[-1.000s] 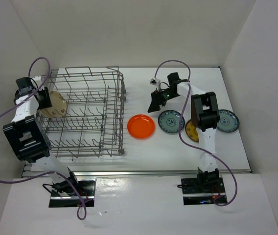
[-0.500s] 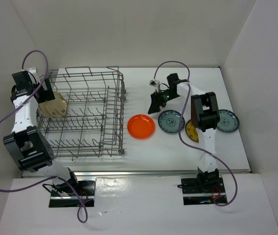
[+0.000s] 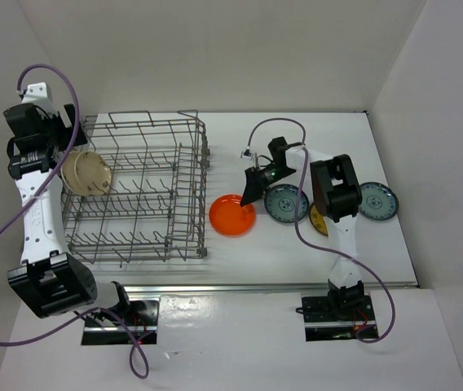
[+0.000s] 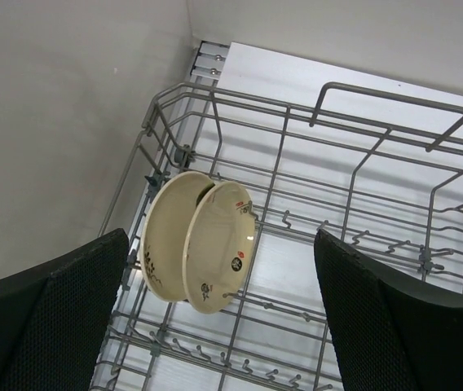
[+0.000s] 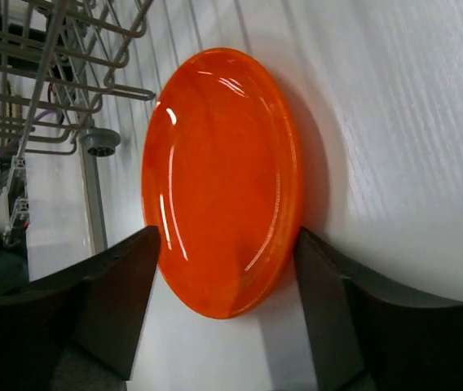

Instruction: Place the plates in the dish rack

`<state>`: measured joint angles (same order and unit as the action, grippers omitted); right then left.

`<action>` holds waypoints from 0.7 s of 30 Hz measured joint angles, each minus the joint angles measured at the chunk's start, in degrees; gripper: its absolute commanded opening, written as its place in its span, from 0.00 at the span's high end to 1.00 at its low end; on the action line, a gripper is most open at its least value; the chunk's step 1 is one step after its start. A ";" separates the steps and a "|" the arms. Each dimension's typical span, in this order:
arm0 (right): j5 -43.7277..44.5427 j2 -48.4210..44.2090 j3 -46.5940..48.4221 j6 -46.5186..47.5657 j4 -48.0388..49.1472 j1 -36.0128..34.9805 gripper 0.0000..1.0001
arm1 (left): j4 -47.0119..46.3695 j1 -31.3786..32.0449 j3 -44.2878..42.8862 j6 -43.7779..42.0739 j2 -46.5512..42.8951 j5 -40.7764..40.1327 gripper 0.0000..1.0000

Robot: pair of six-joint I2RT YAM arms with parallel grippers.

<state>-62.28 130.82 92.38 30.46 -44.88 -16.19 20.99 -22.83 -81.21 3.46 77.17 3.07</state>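
The dish rack (image 3: 138, 191) stands on the left. Two cream plates (image 3: 85, 173) stand upright on edge, side by side, at its left end; they also show in the left wrist view (image 4: 199, 244). My left gripper (image 3: 48, 147) (image 4: 223, 326) is open and empty, raised above them. The orange-red plate (image 3: 232, 215) (image 5: 219, 179) lies flat just right of the rack. My right gripper (image 3: 252, 191) (image 5: 223, 301) is open, its fingers on either side of the plate's edge, low at the table. Two blue-and-white plates (image 3: 284, 203) (image 3: 376, 201) lie further right. A yellow plate (image 3: 319, 220) is partly hidden by the right arm.
The rack's tall wire side (image 3: 201, 175) (image 5: 60, 49) stands close to the left of the orange-red plate. White walls close in the table on the left, back and right. The left wall (image 4: 52, 122) is right beside the rack.
My left gripper has risen up and back from the cream plates, which stay in the rack. My right gripper has moved toward the front onto the orange-red plate, nudging it slightly left.
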 measured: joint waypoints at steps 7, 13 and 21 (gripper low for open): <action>4.02 0.17 -2.78 -5.22 -0.48 -1.70 0.82 | 0.00 0.00 0.02 0.02 -0.22 0.48 0.00; 7.96 -0.24 -3.13 -9.84 -1.01 -2.47 1.00 | -0.22 0.00 0.92 0.02 -2.16 0.70 0.00; 25.97 -8.57 -3.78 -13.14 -1.49 -2.82 1.00 | -0.50 0.13 0.96 1.36 -2.54 4.22 0.00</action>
<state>-36.32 122.26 88.60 17.32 -46.37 -19.00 20.49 -22.70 -80.25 4.82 74.63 7.29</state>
